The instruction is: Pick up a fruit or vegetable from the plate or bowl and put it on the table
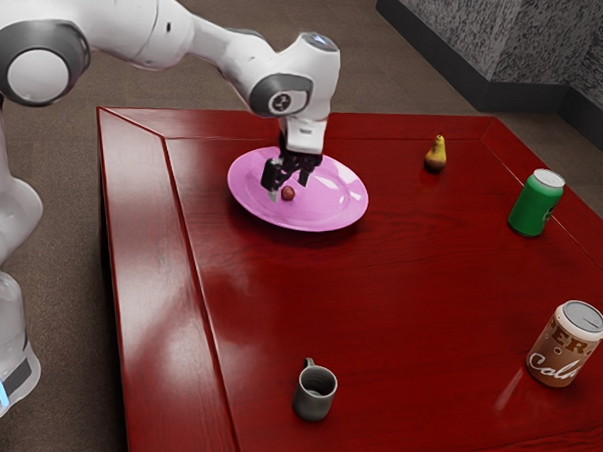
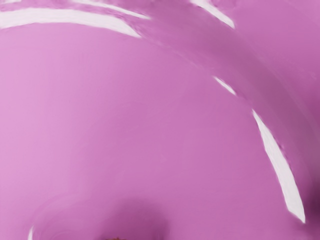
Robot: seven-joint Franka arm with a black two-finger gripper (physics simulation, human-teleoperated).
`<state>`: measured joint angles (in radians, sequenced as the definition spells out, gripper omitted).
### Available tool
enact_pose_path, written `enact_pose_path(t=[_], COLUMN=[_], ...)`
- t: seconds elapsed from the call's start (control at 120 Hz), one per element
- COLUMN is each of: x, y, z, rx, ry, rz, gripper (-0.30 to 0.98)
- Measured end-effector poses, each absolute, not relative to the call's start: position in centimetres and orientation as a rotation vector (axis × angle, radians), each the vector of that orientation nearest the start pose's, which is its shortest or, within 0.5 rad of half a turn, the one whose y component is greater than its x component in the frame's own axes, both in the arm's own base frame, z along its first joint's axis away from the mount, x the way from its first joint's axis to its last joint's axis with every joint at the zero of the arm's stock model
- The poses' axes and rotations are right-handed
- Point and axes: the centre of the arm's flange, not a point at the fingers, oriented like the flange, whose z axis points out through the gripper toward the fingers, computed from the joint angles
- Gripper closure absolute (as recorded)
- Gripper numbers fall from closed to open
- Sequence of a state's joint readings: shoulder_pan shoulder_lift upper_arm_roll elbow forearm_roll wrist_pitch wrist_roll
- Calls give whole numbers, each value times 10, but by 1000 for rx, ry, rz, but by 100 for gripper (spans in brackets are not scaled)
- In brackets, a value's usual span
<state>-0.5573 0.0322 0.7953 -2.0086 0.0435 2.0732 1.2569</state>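
While small red fruit (image 1: 287,194) sits on pink plate (image 1: 332,202), pick looks unfinished: gripper (image 1: 288,188) is low over plate, right at fruit, fingers apart, no grip visible. Approach seems nearly done. Left to do: close on fruit, lift clear of rim, set down on red table (image 1: 384,292), let go.
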Motion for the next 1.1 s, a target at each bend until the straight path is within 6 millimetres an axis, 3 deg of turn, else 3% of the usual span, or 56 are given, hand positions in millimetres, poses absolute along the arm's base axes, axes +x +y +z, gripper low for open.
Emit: enact_pose_path(t=[0.15, 0.408, 0.817, 1.1], x=[549, 546, 554, 553], y=[123, 152, 147, 150], z=[446, 438, 431, 430], rx=[-2644, -2677, -2672, -2688], ry=[1557, 1497, 1514, 1510], rz=[19, 51, 67, 52], gripper=[2, 2, 3, 11])
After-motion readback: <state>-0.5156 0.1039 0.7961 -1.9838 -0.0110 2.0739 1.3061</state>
